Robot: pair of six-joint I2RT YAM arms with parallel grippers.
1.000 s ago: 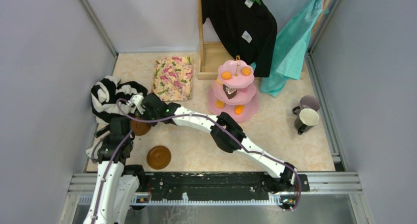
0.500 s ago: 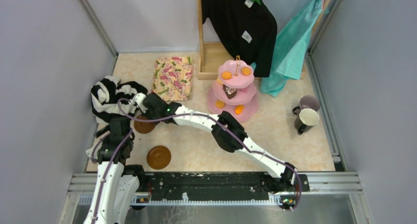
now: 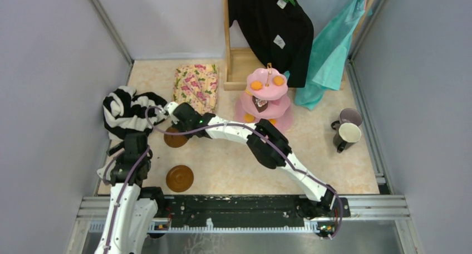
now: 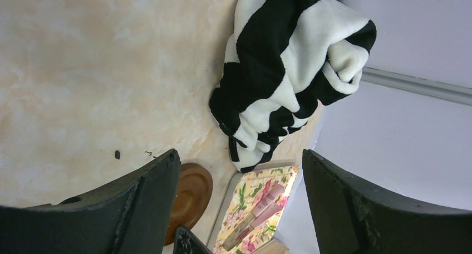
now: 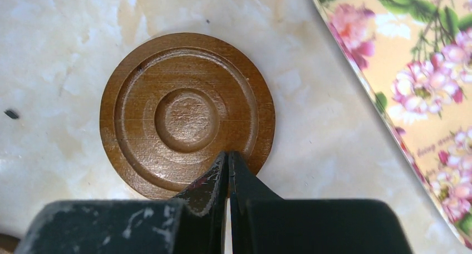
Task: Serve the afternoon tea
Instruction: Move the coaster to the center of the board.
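No wording is legible anywhere in these views. Two white tags on the black garment, at twelve o'clock, are too small to read. Faint script on the floral cloth, at four o'clock, is blurred.

I see a beige marbled worktop boxed in by plain grey walls and aluminium rails; at the back, a wooden rack carries a black shirt and a teal cloth.
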